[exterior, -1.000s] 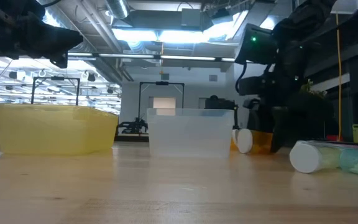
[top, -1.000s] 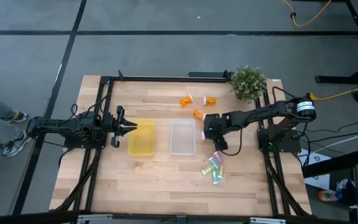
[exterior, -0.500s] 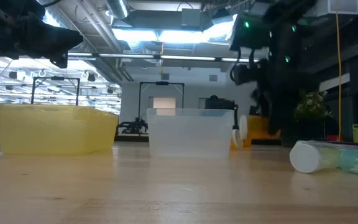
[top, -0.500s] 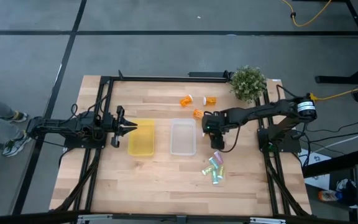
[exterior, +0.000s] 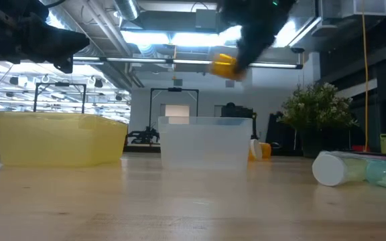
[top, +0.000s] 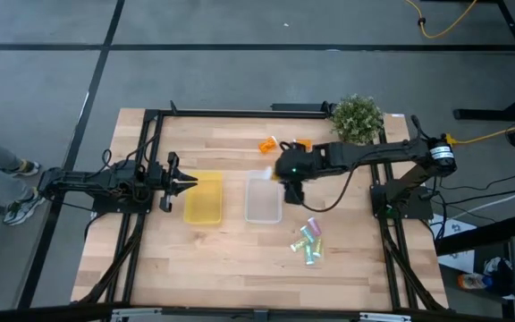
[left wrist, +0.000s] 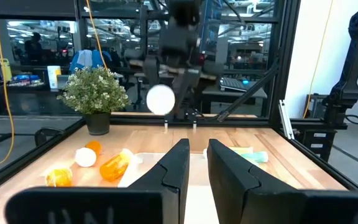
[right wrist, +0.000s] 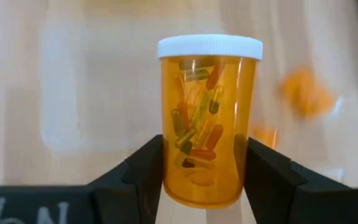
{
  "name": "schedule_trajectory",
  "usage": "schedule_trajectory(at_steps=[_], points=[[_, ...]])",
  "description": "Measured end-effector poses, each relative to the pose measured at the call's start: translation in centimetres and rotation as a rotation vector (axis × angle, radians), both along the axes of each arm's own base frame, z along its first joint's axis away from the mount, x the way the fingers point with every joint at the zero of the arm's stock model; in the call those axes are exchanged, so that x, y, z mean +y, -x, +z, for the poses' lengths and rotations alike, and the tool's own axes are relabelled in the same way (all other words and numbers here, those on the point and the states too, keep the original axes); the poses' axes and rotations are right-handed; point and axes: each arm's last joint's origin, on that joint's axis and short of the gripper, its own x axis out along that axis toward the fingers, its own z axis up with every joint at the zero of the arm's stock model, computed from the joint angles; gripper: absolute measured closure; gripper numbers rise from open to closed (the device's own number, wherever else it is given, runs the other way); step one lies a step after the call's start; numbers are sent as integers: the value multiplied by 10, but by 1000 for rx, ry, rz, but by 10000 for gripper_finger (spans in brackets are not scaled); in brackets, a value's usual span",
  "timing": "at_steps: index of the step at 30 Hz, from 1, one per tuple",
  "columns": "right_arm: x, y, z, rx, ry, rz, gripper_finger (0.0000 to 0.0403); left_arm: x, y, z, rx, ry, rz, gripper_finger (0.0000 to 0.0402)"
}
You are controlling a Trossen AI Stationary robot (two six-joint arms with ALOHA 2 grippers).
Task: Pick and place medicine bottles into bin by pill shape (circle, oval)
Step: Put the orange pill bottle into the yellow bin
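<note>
Orange medicine bottle (right wrist: 207, 118) | grasped by right pincer (right wrist: 204, 165) above clear bin (top: 263, 199) | left pincer (top: 189, 182) released, beside yellow bin (top: 204, 199)

The clear tray (top: 263, 198) lies open from above, but the right gripper (top: 286, 170), its fingers clamped on an orange pill bottle (right wrist: 207, 118), hangs over the tray's far right corner. The yellow tray (top: 204, 199) is also open from above; the left gripper (top: 189, 182) hovers at its left edge. Beyond the clear tray, three orange bottles (top: 268, 144) and the potted plant (top: 358, 118) crowd the far side of the bench (top: 240, 255). Teal bottles (top: 309, 241) lie clustered near the tray's right front. The near strip of bench has room.
</note>
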Motion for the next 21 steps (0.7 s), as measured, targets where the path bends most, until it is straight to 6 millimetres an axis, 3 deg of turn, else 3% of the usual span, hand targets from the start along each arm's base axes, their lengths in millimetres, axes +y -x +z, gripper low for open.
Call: schedule_trajectory(at_steps=[4, 8, 14, 21], points=[[1, -17, 7, -196, -22, 28, 220, 0, 0, 0, 0, 0, 0, 351], [4, -36, -2, -296, -63, 34, 220, 0, 0, 0, 0, 0, 0, 351], [17, -71, -38, -315, -126, 115, 220, 0, 0, 0, 0, 0, 0, 351], [23, -127, -64, -320, -123, 124, 219, 0, 0, 0, 0, 0, 0, 351]])
